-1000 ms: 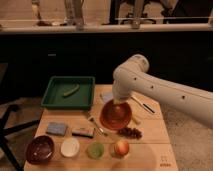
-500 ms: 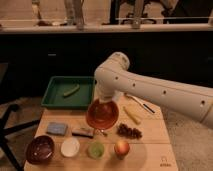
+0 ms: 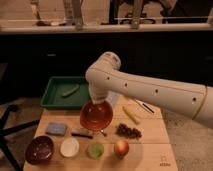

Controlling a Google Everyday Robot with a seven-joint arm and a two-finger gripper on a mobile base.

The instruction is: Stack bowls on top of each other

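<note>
I counted two reddish bowls: one orange bowl (image 3: 96,117) hung over the table (image 3: 150,136), its rim pinched in the gripper's (image 3: 95,102) closed jaws. One maroon bowl (image 3: 40,149) sat front-left.

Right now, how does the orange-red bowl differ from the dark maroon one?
The orange-red bowl is larger and hangs tilted above the table, gripped by the tool at its upper rim. The maroon bowl is smaller and sits upright at the table's near left corner. Both are round.
</note>
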